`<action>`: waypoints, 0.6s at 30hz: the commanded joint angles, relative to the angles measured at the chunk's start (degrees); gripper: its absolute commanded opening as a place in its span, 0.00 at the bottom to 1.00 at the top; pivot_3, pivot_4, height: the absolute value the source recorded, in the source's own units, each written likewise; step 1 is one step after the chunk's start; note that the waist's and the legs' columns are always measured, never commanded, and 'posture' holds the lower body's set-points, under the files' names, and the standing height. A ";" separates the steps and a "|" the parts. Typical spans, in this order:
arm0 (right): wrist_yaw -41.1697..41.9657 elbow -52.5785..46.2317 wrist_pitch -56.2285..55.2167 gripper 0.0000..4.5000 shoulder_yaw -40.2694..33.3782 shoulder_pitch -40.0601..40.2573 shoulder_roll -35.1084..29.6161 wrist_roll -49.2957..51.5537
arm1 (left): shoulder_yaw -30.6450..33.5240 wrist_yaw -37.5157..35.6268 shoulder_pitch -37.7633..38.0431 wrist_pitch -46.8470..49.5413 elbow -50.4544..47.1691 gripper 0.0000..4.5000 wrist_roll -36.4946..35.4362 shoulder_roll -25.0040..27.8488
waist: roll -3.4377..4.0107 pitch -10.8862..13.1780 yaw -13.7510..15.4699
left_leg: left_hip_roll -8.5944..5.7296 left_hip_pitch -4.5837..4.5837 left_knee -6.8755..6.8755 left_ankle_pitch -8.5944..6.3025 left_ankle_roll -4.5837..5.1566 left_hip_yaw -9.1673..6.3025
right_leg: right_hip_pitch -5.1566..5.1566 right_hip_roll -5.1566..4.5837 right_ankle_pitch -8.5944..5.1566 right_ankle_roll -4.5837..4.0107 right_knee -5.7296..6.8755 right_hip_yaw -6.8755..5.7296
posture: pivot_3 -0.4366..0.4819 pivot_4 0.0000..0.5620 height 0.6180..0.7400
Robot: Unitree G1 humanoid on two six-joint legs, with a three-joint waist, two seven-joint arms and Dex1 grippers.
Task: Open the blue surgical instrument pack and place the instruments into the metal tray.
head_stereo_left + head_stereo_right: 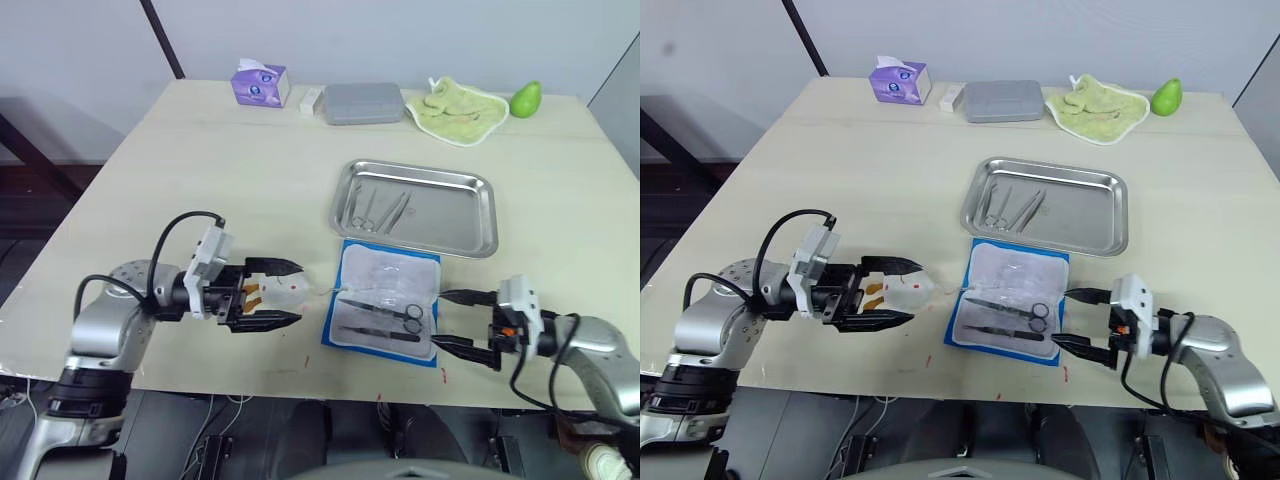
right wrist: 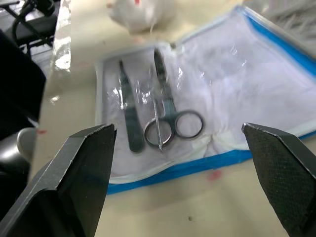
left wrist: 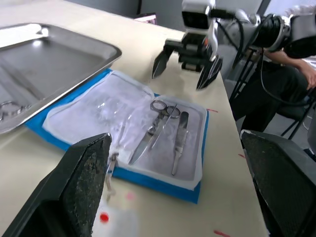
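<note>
The blue surgical instrument pack (image 1: 432, 268) lies open near the table's front edge, white lining up. On the lining rest scissors (image 2: 168, 111) and forceps (image 2: 127, 116). Just behind it stands the metal tray (image 1: 450, 215), holding several instruments (image 1: 372, 208) at its left end. My left gripper (image 1: 298, 293) is open to the left of the pack, with a small white crumpled piece (image 1: 908, 290) lying between its fingers. On the other side of the pack my right gripper (image 1: 438, 318) is open, its tips at the pack's right edge and holding nothing.
Along the far edge of the table are a purple tissue box (image 1: 260, 83), a small white item (image 1: 311, 99), a grey flat box (image 1: 363, 103), a green cloth (image 1: 457, 110) and a green fruit (image 1: 525, 98). A person's arm (image 3: 301, 64) shows beyond the table.
</note>
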 commanded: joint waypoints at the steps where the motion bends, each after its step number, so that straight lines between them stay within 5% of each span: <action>1: -0.23 -7.60 2.22 1.00 -8.98 4.52 -3.00 5.73 | -0.90 -1.35 -2.27 -0.56 1.42 0.99 0.18 0.31 | -0.06 0.06 -0.05 | 0.01 -0.02 0.00 0.00 0.00 0.02 | 0.00 0.01 0.00 0.00 0.00 -0.04 | 0.48 0.27 1.00; 10: 2.32 -21.89 10.92 1.00 -40.24 22.71 -9.01 16.82 | -7.79 -5.10 -11.04 -8.35 11.63 0.99 6.93 -3.36 | -0.11 0.18 -0.31 | -0.02 -0.03 0.01 0.00 0.00 0.11 | 0.04 0.05 0.00 0.02 -0.02 -0.06 | 0.48 0.27 1.00; 18: 0.51 -25.09 14.73 1.00 -43.31 24.24 -9.52 19.29 | -14.85 -4.09 -16.17 -13.74 17.04 0.99 13.22 -9.59 | -0.19 0.23 -0.17 | -0.04 -0.05 0.01 0.00 0.00 0.13 | 0.03 0.07 0.00 0.02 -0.03 -0.04 | 0.48 0.27 1.00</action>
